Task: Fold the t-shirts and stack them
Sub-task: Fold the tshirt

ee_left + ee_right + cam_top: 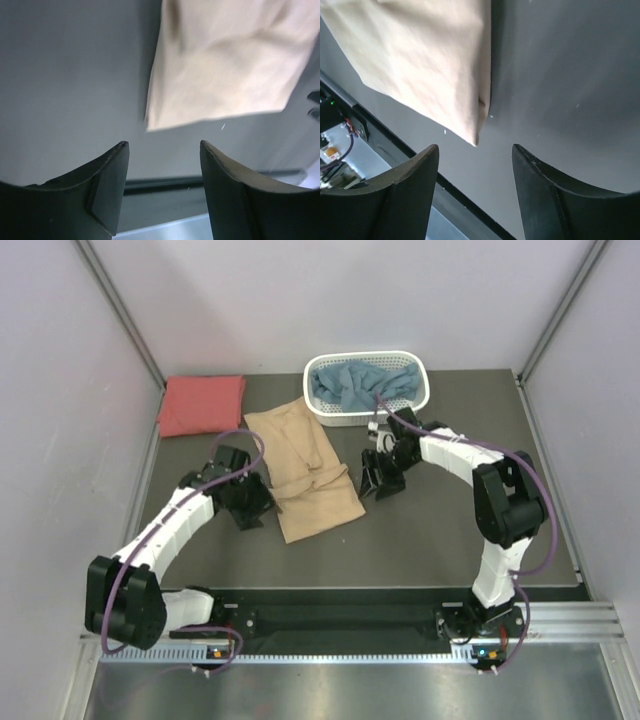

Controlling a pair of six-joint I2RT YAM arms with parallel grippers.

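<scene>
**Folding the tan shirt: both grippers open, one on each side**

Tan shirt lies flat in the mid of the table. It's a long strip w/ a bunched bit near its low end. It looks half folded, so I think it's spread there to give both arms room for the next fold.

Red shirt sits at approx 10 o'clock from it. It's folded, so prob. the start of the stack. Blue shirt is at 1 o'clock, heaped in the white basket, not yet done.

L gripper is just beside the tan shirt at 8 o'clock, and R gripper is at 3 o'clock. Both are part open w/ nothing btwn the fingers.

In the L wrist view the shirt's corner is at 12 to 1 o'clock past the fingertips, not touching. In the R wrist view the corner pokes down right at the mouth of the gap, apart from both fingers.
</scene>
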